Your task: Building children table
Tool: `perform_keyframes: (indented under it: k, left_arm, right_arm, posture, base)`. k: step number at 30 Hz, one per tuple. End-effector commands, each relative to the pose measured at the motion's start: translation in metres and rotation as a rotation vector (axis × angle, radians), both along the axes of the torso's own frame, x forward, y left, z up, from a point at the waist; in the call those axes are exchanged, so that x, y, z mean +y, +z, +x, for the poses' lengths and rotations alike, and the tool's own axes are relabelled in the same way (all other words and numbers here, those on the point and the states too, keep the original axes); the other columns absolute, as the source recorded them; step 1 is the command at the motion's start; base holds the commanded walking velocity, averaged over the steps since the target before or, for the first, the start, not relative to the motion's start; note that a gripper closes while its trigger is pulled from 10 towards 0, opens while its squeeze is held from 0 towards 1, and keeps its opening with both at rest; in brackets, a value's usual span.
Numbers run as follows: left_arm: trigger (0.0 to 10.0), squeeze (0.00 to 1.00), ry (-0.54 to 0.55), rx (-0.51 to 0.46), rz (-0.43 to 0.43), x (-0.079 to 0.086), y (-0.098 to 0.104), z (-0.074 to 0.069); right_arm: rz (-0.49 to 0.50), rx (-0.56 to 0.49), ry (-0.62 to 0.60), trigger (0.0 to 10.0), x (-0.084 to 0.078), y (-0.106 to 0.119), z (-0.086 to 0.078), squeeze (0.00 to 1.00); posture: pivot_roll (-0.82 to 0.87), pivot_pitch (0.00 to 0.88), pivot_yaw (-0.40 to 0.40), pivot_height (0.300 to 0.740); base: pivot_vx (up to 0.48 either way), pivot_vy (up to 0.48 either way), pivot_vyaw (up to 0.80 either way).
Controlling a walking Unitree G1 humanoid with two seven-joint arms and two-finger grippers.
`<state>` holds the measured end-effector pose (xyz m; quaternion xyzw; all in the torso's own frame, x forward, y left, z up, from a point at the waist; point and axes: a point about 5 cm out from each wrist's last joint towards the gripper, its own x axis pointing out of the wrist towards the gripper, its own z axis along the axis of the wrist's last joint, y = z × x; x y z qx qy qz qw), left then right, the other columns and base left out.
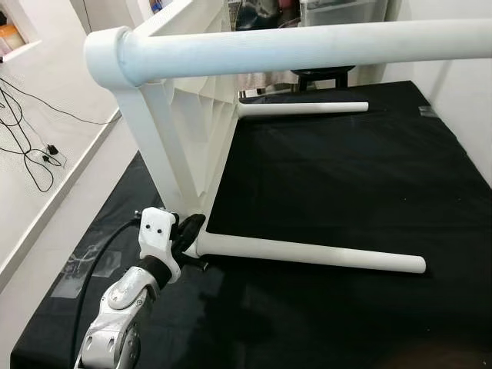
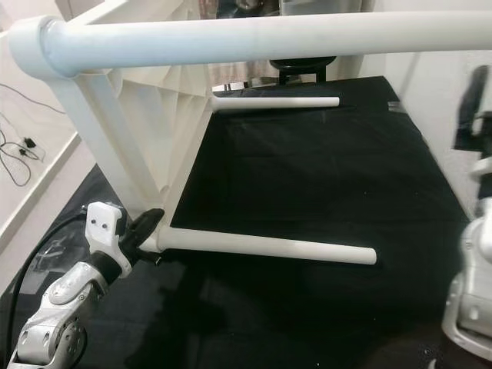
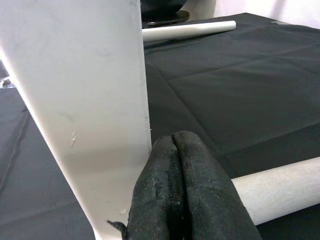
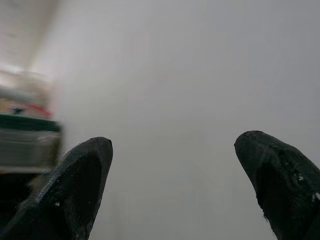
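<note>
A white children's table [image 1: 184, 115] lies tipped on its side on a black cloth [image 1: 346, 177] spread over a worktop. Its ribbed top stands upright along the cloth's left edge, and its round legs reach out level toward the right. One lower leg [image 1: 307, 254] rests on the cloth near the front edge, the far lower leg [image 1: 304, 108] lies on it near the back edge, and an upper leg [image 1: 307, 46] runs across close to the camera, joined at a rounded corner socket [image 1: 108, 54].

The left pincer [image 1: 191, 231] sits at the table's bottom front corner, where the near lower leg meets the top. Its two black fingers [image 3: 185, 190] are pressed together with no gap and nothing between them, their tips against that joint.

The right pincer [image 4: 172, 185] is raised at the cloth's right edge, facing a plain pale wall [image 4: 190, 75]. Its fingers are spread wide apart and hold nothing.

Black cables [image 1: 31, 146] hang against the pale wall beyond the cloth's left edge.
</note>
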<state>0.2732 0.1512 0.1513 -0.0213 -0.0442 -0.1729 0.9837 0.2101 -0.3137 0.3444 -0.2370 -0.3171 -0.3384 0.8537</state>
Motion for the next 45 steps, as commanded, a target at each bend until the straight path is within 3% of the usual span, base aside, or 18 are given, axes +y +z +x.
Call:
perform_keyframes:
  k: [1, 5, 7, 8, 9, 14, 17, 22, 25, 28, 37, 41, 45]
  left_arm:
    - [10.0, 0.00, 0.036, 0.015, 0.023, 0.010, -0.004, 0.001]
    - [10.0, 0.00, 0.038, 0.014, 0.021, 0.010, -0.004, 0.001]
    - [10.0, 0.00, 0.038, 0.013, 0.019, 0.010, -0.004, 0.002]
    - [10.0, 0.00, 0.038, 0.013, 0.019, 0.010, -0.004, 0.002]
    - [10.0, 0.00, 0.037, 0.013, 0.017, 0.010, -0.004, 0.002]
    - [10.0, 0.00, 0.039, 0.011, 0.013, 0.010, -0.004, 0.002]
    - [10.0, 0.00, 0.042, 0.010, 0.009, 0.010, -0.003, 0.001]
    - [10.0, 0.00, 0.042, 0.009, 0.008, 0.010, -0.003, 0.001]
    - [10.0, 0.00, 0.041, 0.009, 0.008, 0.010, -0.003, 0.001]
    - [10.0, 0.00, 0.041, 0.010, 0.008, 0.010, -0.003, 0.002]
    - [10.0, 0.00, 0.043, 0.010, 0.004, 0.010, -0.003, 0.002]
    - [10.0, 0.00, 0.045, 0.015, 0.000, 0.011, -0.004, 0.002]
    - [10.0, 0.00, 0.043, 0.016, -0.001, 0.010, -0.004, 0.003]
  right_arm:
    - [0.032, -0.046, -0.101, 10.0, -0.020, 0.012, -0.013, 0.00]
    - [-0.075, -0.058, -0.120, 10.0, -0.019, 0.031, -0.020, 0.00]
    - [-0.309, 0.053, 0.005, 10.0, 0.005, 0.042, -0.008, 0.00]
    - [-0.309, 0.053, 0.005, 10.0, 0.005, 0.042, -0.008, 0.00]
    - [-0.393, 0.111, 0.039, 10.0, 0.014, 0.041, -0.004, 0.00]
    - [-0.452, 0.169, 0.054, 10.0, 0.017, 0.040, 0.001, 0.00]
    - [-0.525, 0.180, 0.026, 10.0, 0.015, 0.052, 0.000, 0.00]
    - [-0.544, 0.190, 0.031, 10.0, 0.015, 0.055, 0.001, 0.00]
    - [-0.627, 0.237, 0.121, 10.0, 0.026, 0.059, 0.003, 0.00]
    - [-0.824, 0.339, 0.319, 10.0, 0.056, 0.053, 0.009, 0.00]
    - [-0.847, 0.312, 0.376, 10.0, 0.066, 0.053, 0.010, 0.00]
    - [-0.859, 0.250, 0.401, 10.0, 0.079, 0.058, 0.006, 0.00]
    - [-0.875, 0.224, 0.389, 10.0, 0.080, 0.063, 0.004, 0.00]
  posture:
    - [-0.09, 0.091, 0.137, 0.740]
    - [-0.09, 0.090, 0.139, 0.740]
    - [-0.09, 0.091, 0.143, 0.740]
    - [-0.09, 0.091, 0.143, 0.740]
    - [-0.09, 0.091, 0.142, 0.740]
    - [-0.09, 0.093, 0.137, 0.740]
    - [-0.09, 0.094, 0.136, 0.740]
    - [-0.09, 0.094, 0.136, 0.740]
    - [-0.09, 0.095, 0.144, 0.740]
    - [-0.09, 0.097, 0.146, 0.740]
    - [-0.09, 0.096, 0.141, 0.740]
    - [-0.10, 0.097, 0.153, 0.740]
    - [-0.10, 0.095, 0.152, 0.740]
  base:
    - [0.000, 0.000, 0.00]
    - [0.000, 0.000, 0.00]
    - [0.000, 0.000, 0.00]
    - [0.000, 0.000, 0.00]
    - [0.000, 0.000, 0.00]
    - [0.000, 0.000, 0.00]
    - [0.000, 0.000, 0.00]
    - [0.000, 0.000, 0.00]
    - [0.000, 0.000, 0.00]
    - [0.000, 0.000, 0.00]
    - [0.000, 0.000, 0.00]
    - [0.000, 0.000, 0.00]
    - [0.000, 0.000, 0.00]
